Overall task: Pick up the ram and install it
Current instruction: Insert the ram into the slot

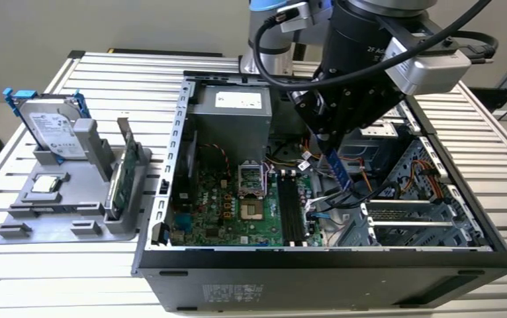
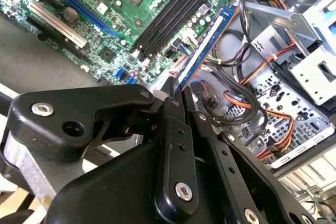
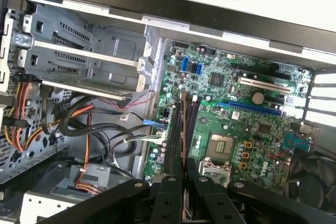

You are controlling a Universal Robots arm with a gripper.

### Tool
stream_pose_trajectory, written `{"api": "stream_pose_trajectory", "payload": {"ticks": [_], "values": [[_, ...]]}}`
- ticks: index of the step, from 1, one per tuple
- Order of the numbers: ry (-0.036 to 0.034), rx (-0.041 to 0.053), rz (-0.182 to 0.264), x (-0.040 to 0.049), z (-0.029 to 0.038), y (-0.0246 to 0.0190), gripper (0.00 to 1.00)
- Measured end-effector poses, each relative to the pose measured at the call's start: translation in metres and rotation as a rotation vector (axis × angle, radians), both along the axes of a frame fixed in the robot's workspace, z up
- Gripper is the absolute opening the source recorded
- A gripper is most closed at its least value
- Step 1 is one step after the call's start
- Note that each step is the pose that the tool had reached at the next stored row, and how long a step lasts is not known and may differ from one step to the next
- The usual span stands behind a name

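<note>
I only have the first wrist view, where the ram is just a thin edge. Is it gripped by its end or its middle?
Observer: By one end. The second wrist view shows the ram by its blue face, its near end pinched in the gripper.
Operator: Is it in a slot yet?
Observer: No. In the exterior view it hangs tilted from the gripper, to the exterior view's right of the black memory slots, in none of them.
Operator: What's outside the case?
Observer: A grey tray with a hard drive and a green card standing in it.

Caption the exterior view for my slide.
Gripper holding the ram over the open computer case, to the exterior view's right of the memory slots.
</note>
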State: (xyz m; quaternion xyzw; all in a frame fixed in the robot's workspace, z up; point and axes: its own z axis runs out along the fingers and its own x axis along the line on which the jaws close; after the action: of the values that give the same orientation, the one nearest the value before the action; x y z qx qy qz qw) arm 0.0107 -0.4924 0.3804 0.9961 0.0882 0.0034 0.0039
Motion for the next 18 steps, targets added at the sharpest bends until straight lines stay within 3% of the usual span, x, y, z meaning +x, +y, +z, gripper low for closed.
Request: {"api": "stream_pose_trajectory", "payload": {"ticks": [11, 18], "values": [[0.0010, -0.0002, -0.040, 0.0059, -0.0035, 0.0027, 0.00], [0.0028, -0.0056, -0.043, 0.0098, -0.0069, 0.0078, 0.00]]}}
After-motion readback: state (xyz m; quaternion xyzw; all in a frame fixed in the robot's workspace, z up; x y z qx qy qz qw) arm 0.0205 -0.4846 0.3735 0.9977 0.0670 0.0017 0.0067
